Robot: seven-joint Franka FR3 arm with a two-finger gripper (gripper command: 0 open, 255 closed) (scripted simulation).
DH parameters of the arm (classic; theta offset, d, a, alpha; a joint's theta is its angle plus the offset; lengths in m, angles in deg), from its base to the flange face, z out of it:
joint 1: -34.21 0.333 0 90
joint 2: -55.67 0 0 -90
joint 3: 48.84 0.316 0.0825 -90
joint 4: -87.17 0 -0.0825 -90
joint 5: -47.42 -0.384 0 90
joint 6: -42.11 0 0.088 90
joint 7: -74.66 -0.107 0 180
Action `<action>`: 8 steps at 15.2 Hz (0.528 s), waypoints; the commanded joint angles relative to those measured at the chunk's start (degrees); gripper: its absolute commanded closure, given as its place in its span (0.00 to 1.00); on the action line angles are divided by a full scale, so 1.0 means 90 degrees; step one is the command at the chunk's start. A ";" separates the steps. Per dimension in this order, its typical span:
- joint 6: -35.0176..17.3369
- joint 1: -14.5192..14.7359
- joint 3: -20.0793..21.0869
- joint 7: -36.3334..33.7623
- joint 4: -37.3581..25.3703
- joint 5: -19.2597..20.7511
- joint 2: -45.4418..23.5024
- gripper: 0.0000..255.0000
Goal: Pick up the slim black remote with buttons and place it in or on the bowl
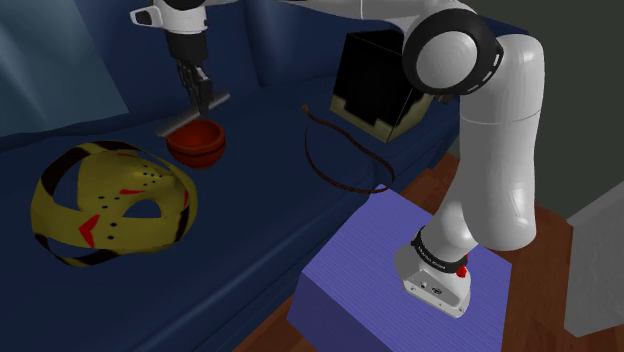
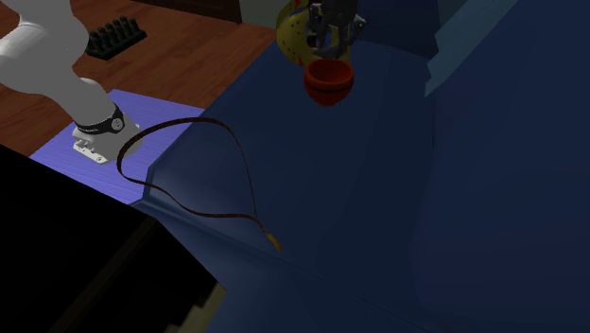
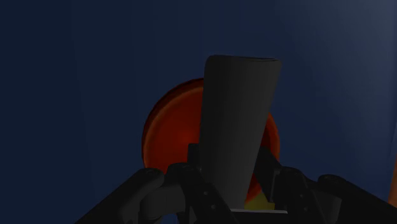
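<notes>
My black gripper (image 1: 200,92) hangs just above the red bowl (image 1: 196,146) on the dark blue couch, shut on the slim remote (image 1: 192,114), which looks grey here and lies tilted across the bowl's rim. In the wrist view the remote (image 3: 236,127) is clasped between my fingers and reaches out over the red bowl (image 3: 167,130) below. From the second exterior view the gripper (image 2: 333,36) stands over the bowl (image 2: 328,81), with the remote hidden behind the fingers.
A yellow hockey mask (image 1: 112,203) with red marks lies on the couch at the shoulder view's left. A thin brown cord (image 1: 335,150) loops near a black box (image 1: 378,85). My purple stand (image 1: 385,275) is at the lower right.
</notes>
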State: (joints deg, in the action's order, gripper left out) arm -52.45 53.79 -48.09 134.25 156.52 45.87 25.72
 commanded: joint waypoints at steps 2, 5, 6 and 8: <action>-0.0256 0.0014 0.0003 -0.0016 0.0281 0.0000 0.0028 1.00; -0.0510 0.0014 0.0003 -0.0009 0.0530 -0.0001 0.0024 1.00; -0.0592 0.0014 0.0003 -0.0006 0.0608 -0.0001 0.0019 1.00; -0.0755 0.0015 0.0002 -0.0002 0.0755 -0.0002 0.0003 1.00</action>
State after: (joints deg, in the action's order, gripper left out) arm -58.51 53.90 -48.07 134.25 162.60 45.83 25.87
